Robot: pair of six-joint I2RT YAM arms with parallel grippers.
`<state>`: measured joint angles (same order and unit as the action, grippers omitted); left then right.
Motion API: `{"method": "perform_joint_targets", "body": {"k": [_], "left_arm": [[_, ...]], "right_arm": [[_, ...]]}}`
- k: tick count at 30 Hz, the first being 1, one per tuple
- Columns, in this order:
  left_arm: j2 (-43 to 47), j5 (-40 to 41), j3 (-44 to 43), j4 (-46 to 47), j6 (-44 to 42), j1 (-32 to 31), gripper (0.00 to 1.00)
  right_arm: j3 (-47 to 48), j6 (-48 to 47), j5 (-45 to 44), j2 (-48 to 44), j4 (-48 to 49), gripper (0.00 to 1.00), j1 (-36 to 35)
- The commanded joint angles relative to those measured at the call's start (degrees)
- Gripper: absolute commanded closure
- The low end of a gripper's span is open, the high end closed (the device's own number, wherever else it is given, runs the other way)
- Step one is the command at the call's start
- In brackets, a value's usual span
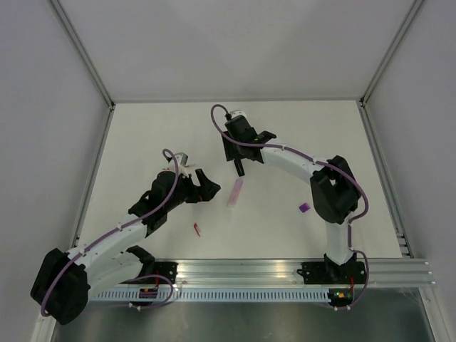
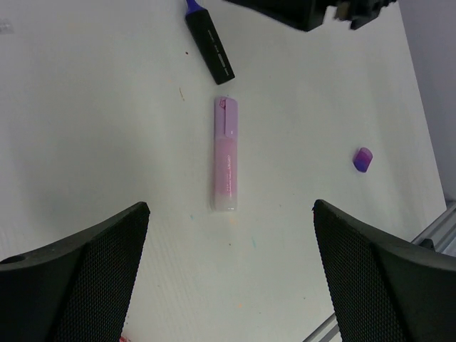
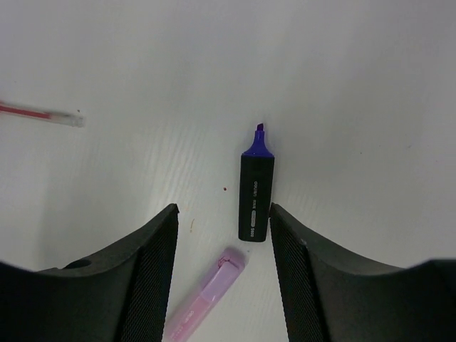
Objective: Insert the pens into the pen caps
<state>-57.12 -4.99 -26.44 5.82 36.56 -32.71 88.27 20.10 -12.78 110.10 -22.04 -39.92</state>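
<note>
I hold both pincers apart and empty: left pincer (image 2: pixel 229 205) above the pink marker (image 2: pixel 225 153), right pincer (image 3: pixel 223 207) over the bare-tipped black marker (image 3: pixel 256 196) just beyond it. Purple cap (image 2: pixel 363 159) and red pen (image 3: pixel 39 114) lie well aside; capping looks wholly undone.

A matte white tabletop (image 1: pixel 299 135) fills the middle, flecked with a few tiny coloured specks (image 2: pixel 182 93). Pale grey panel walls (image 1: pixel 235 43) close it in at 12, 9 and 3 o'clock. Two slim aluminium frame posts (image 1: pixel 80 48) rise from the far corners, one toward 11 and one toward 1. At 6 o'clock a slotted aluminium rail (image 1: pixel 249 271) spans the near edge.
</note>
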Motion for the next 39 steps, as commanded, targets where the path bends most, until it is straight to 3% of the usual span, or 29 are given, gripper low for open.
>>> {"method": "perform_joint_targets", "body": {"k": [1,11,28,39], "left_arm": [[4.46,4.63,0.86,4.28,0.62,0.01,0.01],[14.31,11.49,4.20,3.49,0.01,0.01,0.01],[17.57,14.05,4.38,2.35,-1.31,0.10,0.00],[17.49,13.08,4.90,3.31,-1.66,0.01,0.01]], "right_arm": [[5.85,-1.46,-0.23,5.64,-7.30,0.41,0.54],[7.62,-2.78,1.96,12.32,-7.58,0.46,2.30],[16.85,-4.63,2.14,22.08,-12.14,0.52,2.83],[16.94,-4.80,2.40,21.47,-15.05,0.67,3.53]]}}
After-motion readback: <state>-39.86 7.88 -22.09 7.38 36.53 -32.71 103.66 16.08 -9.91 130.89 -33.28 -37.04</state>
